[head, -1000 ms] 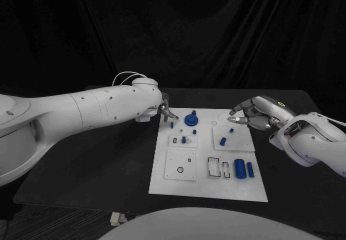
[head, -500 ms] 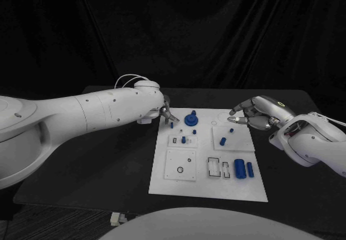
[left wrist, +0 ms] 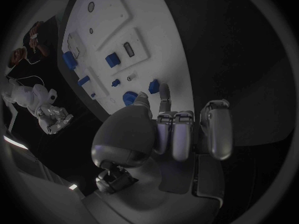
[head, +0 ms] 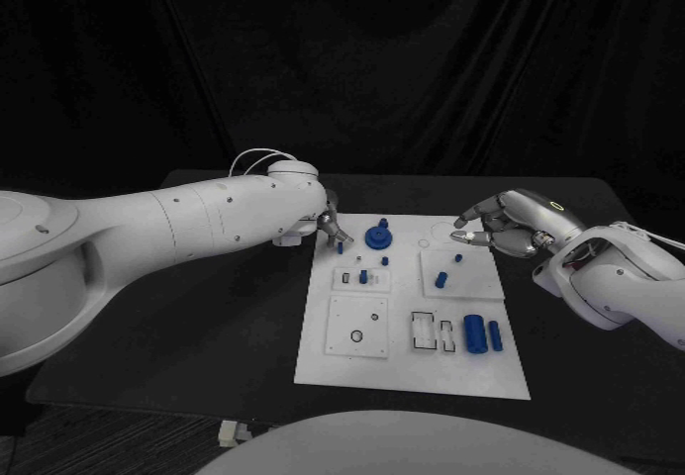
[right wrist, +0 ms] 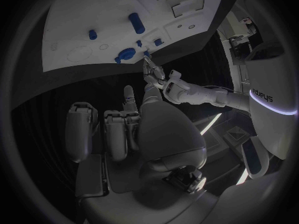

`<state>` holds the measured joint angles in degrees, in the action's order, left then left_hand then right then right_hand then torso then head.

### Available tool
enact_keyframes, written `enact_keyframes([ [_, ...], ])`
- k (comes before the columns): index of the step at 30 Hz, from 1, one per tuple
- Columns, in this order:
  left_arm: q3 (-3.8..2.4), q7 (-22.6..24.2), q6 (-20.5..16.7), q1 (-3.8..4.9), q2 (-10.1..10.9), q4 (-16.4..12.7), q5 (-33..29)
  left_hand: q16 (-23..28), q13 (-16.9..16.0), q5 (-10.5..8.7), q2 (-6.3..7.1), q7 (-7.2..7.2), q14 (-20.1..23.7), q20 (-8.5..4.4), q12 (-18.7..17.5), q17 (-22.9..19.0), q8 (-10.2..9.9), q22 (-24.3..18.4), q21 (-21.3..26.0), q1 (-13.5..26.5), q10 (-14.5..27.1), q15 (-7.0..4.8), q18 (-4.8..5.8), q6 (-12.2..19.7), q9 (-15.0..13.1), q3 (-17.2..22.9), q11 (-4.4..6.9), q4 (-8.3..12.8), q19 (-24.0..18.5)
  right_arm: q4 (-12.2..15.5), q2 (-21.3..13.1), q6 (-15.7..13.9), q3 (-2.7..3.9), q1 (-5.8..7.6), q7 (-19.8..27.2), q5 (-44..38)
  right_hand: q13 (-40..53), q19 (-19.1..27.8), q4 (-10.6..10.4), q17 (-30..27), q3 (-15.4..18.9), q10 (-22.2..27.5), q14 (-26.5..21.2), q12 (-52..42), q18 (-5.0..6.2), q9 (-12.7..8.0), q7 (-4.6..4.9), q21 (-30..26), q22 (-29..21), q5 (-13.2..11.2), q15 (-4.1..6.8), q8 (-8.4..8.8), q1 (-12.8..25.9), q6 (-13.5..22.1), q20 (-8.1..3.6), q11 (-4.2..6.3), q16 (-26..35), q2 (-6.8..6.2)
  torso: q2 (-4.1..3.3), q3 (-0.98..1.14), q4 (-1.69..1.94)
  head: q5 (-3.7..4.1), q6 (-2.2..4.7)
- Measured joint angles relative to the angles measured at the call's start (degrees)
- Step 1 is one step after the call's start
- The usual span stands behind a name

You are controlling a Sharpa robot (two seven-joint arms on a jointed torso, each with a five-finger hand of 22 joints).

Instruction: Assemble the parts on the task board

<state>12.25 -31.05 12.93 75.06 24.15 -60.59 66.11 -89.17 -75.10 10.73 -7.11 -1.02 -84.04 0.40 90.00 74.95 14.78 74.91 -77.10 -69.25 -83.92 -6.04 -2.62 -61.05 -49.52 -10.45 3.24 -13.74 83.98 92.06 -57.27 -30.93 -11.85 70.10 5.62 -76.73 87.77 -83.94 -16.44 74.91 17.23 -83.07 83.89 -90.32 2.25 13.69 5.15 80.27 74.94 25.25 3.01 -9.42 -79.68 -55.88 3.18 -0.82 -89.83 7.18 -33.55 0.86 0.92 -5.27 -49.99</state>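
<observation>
The board point(head: 411, 376) lay flat in the middle of the black surface point(head: 214, 327), long side running away from the robot.

Left hand point(head: 329, 224) sat at the board's far left corner, fingertips over the edge near a small blue peg point(head: 340, 248). In the left wrist view its fingers point(left wrist: 181, 134) were curled side by side, with 1 fingertip reaching to a small blue part point(left wrist: 153, 86) at the board edge; could not tell whether that part was pinched or only touched.

Right hand point(head: 503, 230) hovered at the board's far right edge, fingers bent with tips drawn together over the white plate. Nothing visible between them; the right wrist view showed the fingers point(right wrist: 118, 129) curled, no part seen in them.

Parts on the board: round knob point(head: 378, 237) at far centre, just beside the left hand; 1 small piece point(head: 364, 276) in the left middle block; short cylinder point(head: 441, 280) on the right raised block; 2 cylinders point(head: 483, 333) lying side by side near the right edge, toward the robot.
</observation>
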Motion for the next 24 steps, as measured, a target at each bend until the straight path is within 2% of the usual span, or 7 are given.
enact_keyframes([
  [4, 0.00, 0.0, 0.2, -0.15, -0.1, 0.1, 0.0, 0.0, 0.0, 0.90, -0.11, -0.01, 0.0, 0.00, 0.1, 0.0, 0.0, 0.0, 0.0, -0.7, 0.1, 0.00, 0.00, -0.4, 0.0, 0.6, -0.09, 0.6, 0.0, 0.0, 0.0, 0.0, 0.00, 0.00, 0.0, 0.0, 0.0, 0.0, 0.0, 0.0, 0.0, 0.0, 0.0, 0.0, 0.00, 0.0, 0.00, 0.0, 0.0, 0.0, 0.00, 0.00, 0.0, 0.0, 0.00, 0.00, 0.0, 0.00, 0.01, -0.01, 0.00, 0.00, 0.00],
  [10, 0.00, 0.0, 0.3, -0.26, -0.3, 0.3, 0.0, 0.0, 0.0, 0.92, 0.06, 0.20, 0.0, 0.00, 0.3, 0.0, -0.4, 0.0, 0.0, -2.0, 0.1, 0.02, 0.00, -0.6, -0.1, 1.8, -0.15, 1.3, 0.0, 0.0, 0.0, 0.0, 0.00, 0.00, 0.0, 0.0, 0.0, 0.0, 0.0, 0.0, 0.0, 0.1, 0.0, -0.1, 0.00, 0.0, 0.00, 0.0, 0.0, 0.0, 0.00, 0.00, 0.0, 0.0, 0.00, 0.08, 0.0, -0.01, 0.01, -0.01, 0.00, -0.03, 0.00],
  [13, 0.00, 0.0, 0.4, -0.36, -0.4, 0.4, -0.1, 0.0, 0.0, 1.65, 0.14, 0.19, 0.1, 0.00, 0.3, 0.0, -0.6, 0.0, 0.0, -2.5, 0.1, 0.11, 0.00, -0.6, -0.1, 2.2, -0.07, 1.7, 0.0, 0.0, 0.0, 0.0, 0.00, 0.00, 0.0, 0.0, 0.0, 0.0, 0.0, 0.0, 0.0, 0.1, 0.0, 0.1, 0.00, 0.0, 0.00, 0.0, 0.0, 0.0, 0.00, 0.00, 0.0, 0.0, 0.00, 0.08, 0.0, -0.01, 0.01, 0.00, 0.00, -0.03, 0.00],
  [24, 0.00, 0.0, 0.6, -0.43, -0.7, 0.7, -0.2, 0.0, 0.0, 1.79, 0.00, 0.41, 0.1, 0.00, 0.3, 0.0, -0.6, 0.0, 0.0, -2.7, 0.0, 0.11, 0.00, -0.8, -0.2, 2.3, 0.02, 1.8, 0.0, -0.2, 0.1, 0.1, 0.00, 0.00, 0.0, 0.0, 0.0, 0.0, 0.0, 0.0, 0.0, 0.1, 0.0, 0.1, 0.00, 0.0, 0.00, 0.0, 0.0, 0.4, 0.00, 0.00, 0.0, 0.0, 0.00, 0.08, 0.0, -0.02, 0.00, 0.00, 0.01, -0.02, 0.00],
])
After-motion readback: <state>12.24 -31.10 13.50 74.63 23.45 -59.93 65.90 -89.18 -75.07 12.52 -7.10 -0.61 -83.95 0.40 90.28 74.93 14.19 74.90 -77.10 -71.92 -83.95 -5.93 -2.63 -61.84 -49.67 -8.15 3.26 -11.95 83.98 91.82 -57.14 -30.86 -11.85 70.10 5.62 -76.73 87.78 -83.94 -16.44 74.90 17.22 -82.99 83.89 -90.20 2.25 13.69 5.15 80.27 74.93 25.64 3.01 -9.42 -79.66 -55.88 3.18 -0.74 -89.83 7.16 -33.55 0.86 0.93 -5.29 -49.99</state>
